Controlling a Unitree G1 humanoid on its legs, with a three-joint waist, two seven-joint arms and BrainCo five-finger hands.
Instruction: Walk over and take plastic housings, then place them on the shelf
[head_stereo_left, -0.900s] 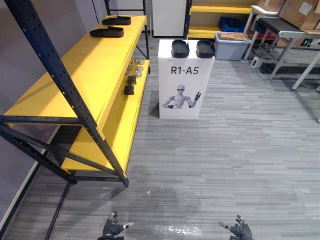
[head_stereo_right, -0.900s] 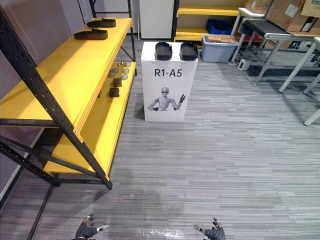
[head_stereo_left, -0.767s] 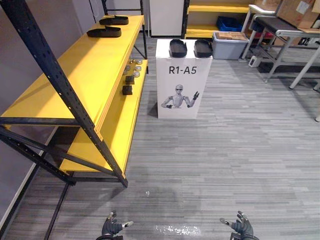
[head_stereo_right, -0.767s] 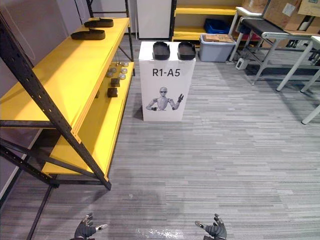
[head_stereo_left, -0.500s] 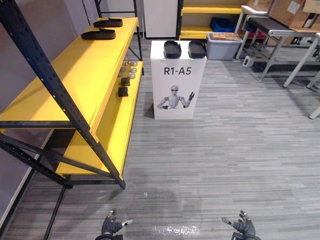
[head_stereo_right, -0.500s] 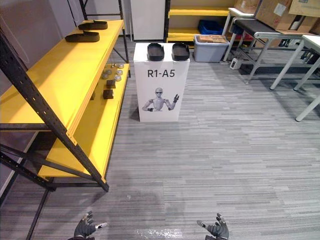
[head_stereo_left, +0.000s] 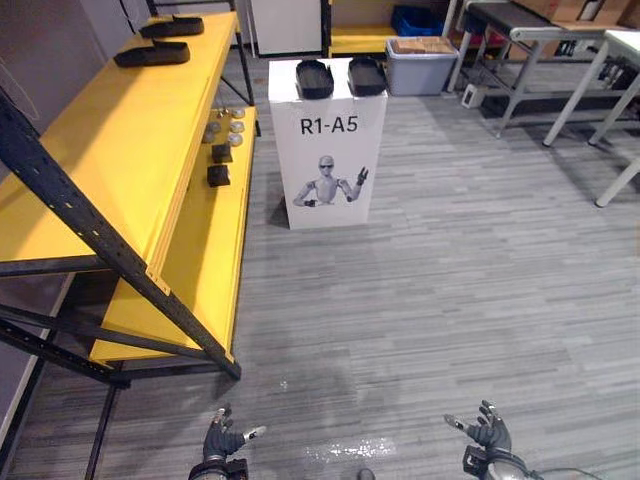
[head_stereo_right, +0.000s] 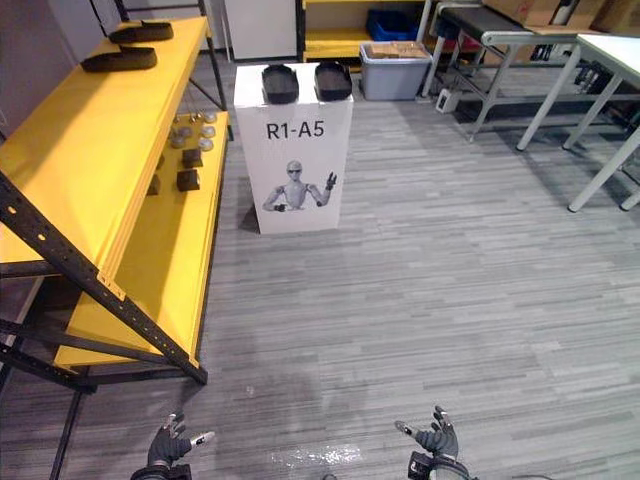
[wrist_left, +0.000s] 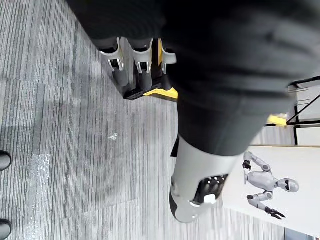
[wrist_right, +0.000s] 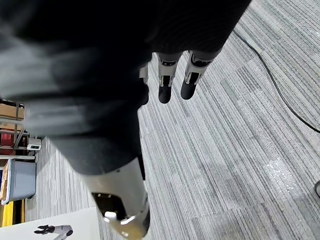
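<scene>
A white stand (head_stereo_left: 328, 150) with a robot figure printed on its front stands on the grey striped floor (head_stereo_left: 460, 280). On top of the stand lie two black plastic housings, dark oval shapes side by side. The left housing (head_stereo_left: 313, 78) is near the middle of the stand's top and the right housing (head_stereo_left: 366, 75) by the stand's right edge, near each other but apart. Neither hand touches them.

To the left of the stand runs a yellow shelf with black steel uprights (head_stereo_left: 95, 235). Its upper board (head_stereo_left: 110, 150) reaches from beside the stand to well in front of it. At the end of that board, behind and to the left of the stand, lie two more black housings, one nearer (head_stereo_left: 152, 55) and one farther back (head_stereo_left: 172, 27). On the lower board (head_stereo_left: 195, 270), just left of the stand, sit small black blocks (head_stereo_left: 217, 176) and a cluster of small silver round parts (head_stereo_left: 225, 125).

Behind the stand to its right is a grey lidded bin (head_stereo_left: 422, 70), with a blue crate (head_stereo_left: 412, 17) farther back. Well off to the stand's right is a white tabletop (head_stereo_right: 615, 55) on metal legs.

Both hands hang low over the floor, well in front of the stand. The left hand (head_stereo_left: 220, 443) is off its front left and the right hand (head_stereo_left: 487, 435) off its front right. Each has its fingers spread apart and straight and holds nothing. In the wrist views the left fingers (wrist_left: 116, 55) and the right fingers (wrist_right: 165, 82) point out straight over bare carpet.
</scene>
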